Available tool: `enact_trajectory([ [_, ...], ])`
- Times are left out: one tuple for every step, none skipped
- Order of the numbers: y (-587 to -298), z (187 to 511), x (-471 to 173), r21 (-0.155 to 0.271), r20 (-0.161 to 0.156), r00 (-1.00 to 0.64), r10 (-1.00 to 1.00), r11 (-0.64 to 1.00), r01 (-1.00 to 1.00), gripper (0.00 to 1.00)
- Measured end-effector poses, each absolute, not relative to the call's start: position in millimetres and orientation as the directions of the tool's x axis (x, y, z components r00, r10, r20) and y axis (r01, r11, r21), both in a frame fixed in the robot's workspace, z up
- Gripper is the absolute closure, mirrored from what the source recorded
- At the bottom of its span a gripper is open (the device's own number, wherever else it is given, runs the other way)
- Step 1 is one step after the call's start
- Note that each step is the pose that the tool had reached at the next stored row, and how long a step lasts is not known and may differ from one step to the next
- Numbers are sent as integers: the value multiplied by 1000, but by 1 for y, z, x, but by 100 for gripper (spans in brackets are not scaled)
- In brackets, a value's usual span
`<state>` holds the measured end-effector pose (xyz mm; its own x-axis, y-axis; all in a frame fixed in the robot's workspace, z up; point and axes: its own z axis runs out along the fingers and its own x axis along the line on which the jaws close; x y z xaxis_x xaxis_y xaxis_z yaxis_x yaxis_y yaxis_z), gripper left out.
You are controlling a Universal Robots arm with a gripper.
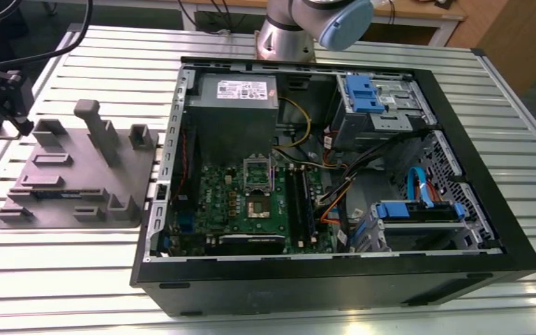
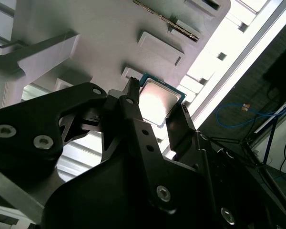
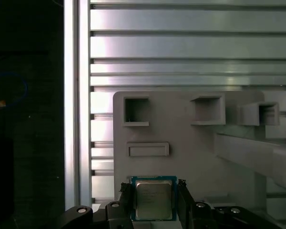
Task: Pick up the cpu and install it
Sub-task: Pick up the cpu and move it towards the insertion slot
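The hand [image 3: 155, 202] looks pinched on the cpu's [image 3: 153, 193] opposite edges at the gray tray [image 3: 195, 152]; it should lift straight and level.

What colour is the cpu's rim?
Teal around the cpu, clearest in the first wrist view.

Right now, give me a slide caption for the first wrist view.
The tool frames the cpu, which it holds above the gray parts tray atop the slatted metal table.

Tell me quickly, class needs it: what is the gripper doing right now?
The gripper: closed, holding the chip between its fingers.
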<state>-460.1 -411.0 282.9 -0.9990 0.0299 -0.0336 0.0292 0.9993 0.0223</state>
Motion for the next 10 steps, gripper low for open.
enact_trajectory([
  [-411,283,-460,22,-34,-999,30,999,29,53],
  [-411,284,-460,22,-34,-999,30,999,29,53],
  [-411,284,-460,22,-34,-999,30,999,29,53],
  [-411,285,-460,22,-34,-999,30,999,29,53],
  [-411,286,-460,22,-34,-999,30,999,29,53],
  [-411,286,-460,22,-34,-999,30,999,29,53],
  [-411,287,-460,22,-34,-999,30,999,29,53],
  [-411,287,-460,22,-34,-999,30,999,29,53],
  [-411,288,-460,22,-34,-999,30,999,29,53],
  [-411,288,-460,22,-34,-999,30,999,29,53],
])
